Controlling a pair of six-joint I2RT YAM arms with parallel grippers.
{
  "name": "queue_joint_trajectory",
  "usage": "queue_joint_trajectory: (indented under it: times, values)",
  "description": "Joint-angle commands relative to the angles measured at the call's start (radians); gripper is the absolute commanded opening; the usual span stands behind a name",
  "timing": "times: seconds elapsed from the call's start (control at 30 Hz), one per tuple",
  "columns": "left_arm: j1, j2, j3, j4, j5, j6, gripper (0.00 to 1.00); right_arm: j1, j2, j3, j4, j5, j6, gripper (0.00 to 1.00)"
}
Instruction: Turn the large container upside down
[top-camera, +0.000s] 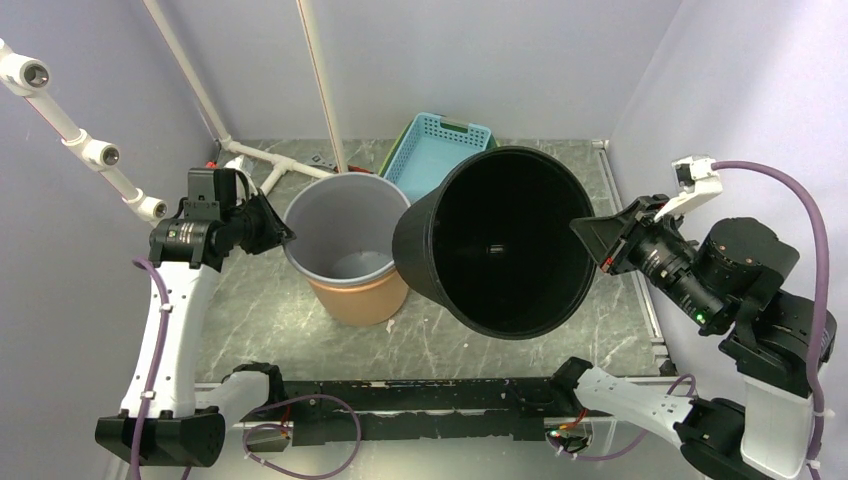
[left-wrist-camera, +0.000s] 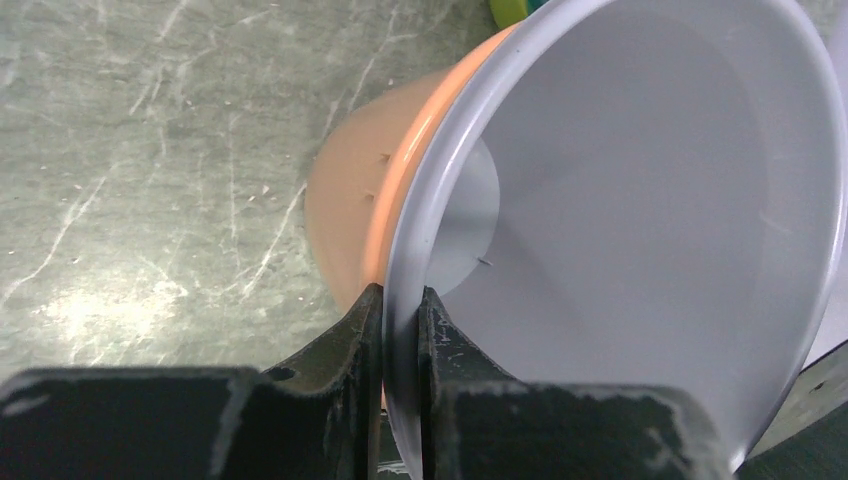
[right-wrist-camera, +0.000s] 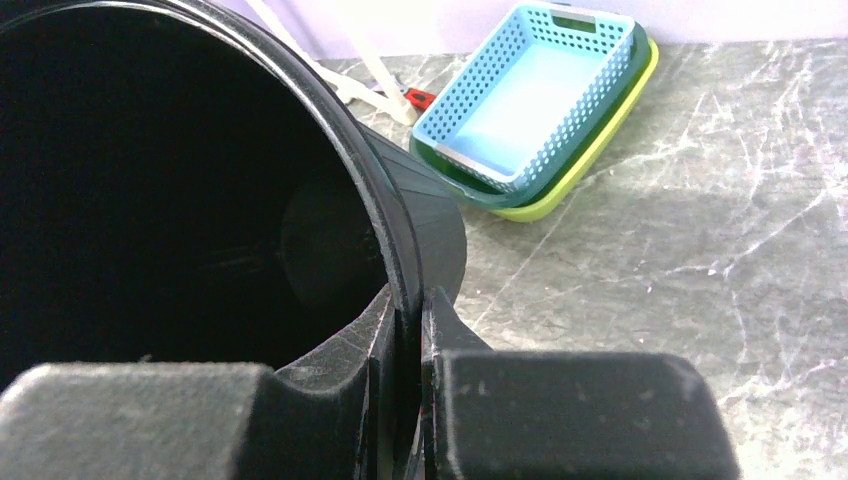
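Two arms each hold a tub. The right gripper (top-camera: 596, 243) is squeezed nearly shut on the rim of the big black container (top-camera: 500, 250), with one finger inside and one outside. The container is tipped, and its open mouth faces the top camera. It sits just left of that gripper, over the table (top-camera: 250, 310), touching the grey bucket (top-camera: 345, 220). The left gripper (top-camera: 283, 236) pinches the grey bucket's rim.

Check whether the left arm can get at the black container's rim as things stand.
Probably not. The left claw is shut on the rim of the grey bucket, and that bucket stands between it and the black container, which the right claw holds tilted.
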Motion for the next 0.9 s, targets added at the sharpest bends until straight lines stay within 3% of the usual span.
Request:
queue_joint_trajectory:
  times: [0.0,0.3,0.4,0.5,0.63,0.7,0.87]
  values:
    - [0.002,-0.012,0.065,-0.011,-0.095,0.002,0.03,0.002,0.004,0.034,0.055,0.077,0.001,0.0]
    - [0.002,0.002,0.082,-0.047,-0.203,0.008,0.03,0.003,0.008,-0.001,0.014,0.125,0.014,0.0]
    - [0.003,-0.005,0.097,-0.049,-0.295,0.012,0.03,0.002,0.03,-0.046,0.003,0.134,0.021,0.0]
    - [0.008,-0.011,0.103,-0.019,-0.301,0.041,0.03,0.002,0.051,-0.121,0.014,0.149,0.033,0.0]
    - [0.019,0.02,0.144,-0.042,-0.34,0.053,0.03,0.002,0.075,-0.228,0.1,0.069,0.044,0.0]
    - [0.027,0.024,0.147,-0.039,-0.33,0.071,0.14,0.002,0.078,-0.293,0.166,0.025,0.057,0.0]
    - [0.028,0.02,0.183,-0.069,-0.312,0.076,0.67,0.002,0.122,-0.371,0.222,-0.017,0.083,0.0]
